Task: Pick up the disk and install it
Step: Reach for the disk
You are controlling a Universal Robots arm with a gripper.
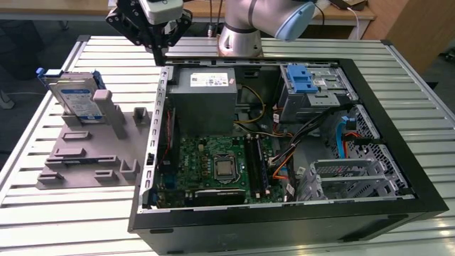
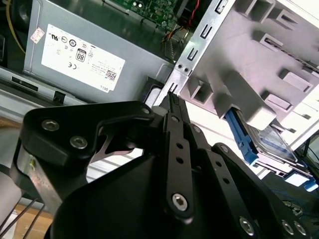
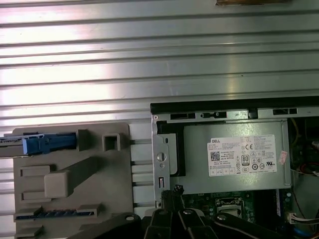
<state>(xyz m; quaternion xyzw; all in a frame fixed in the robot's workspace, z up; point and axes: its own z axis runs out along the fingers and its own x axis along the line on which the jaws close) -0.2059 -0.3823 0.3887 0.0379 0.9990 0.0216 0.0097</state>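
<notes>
The disk (image 1: 78, 101) stands on edge in a grey holder (image 1: 92, 160) on the table, at the exterior view's left, its blue-and-white label facing out and a blue frame around it. In the second wrist view the disk (image 2: 271, 137) shows behind the holder's blocks; in the first wrist view its blue frame (image 3: 47, 143) shows edge-on. My gripper (image 1: 157, 56) hangs above the table by the open computer case's rear corner, apart from the disk. Its black fingers meet at the tip in both wrist views (image 2: 172, 97) (image 3: 172, 191), shut with nothing between them.
The open computer case (image 1: 398, 213) lies on the slatted table. Inside it are a grey power supply box (image 1: 206, 101) with a white sticker, a green motherboard (image 1: 220, 165), loose cables, and a silver drive cage with a blue latch (image 1: 309, 85). The arm's base (image 1: 238, 37) stands behind the case.
</notes>
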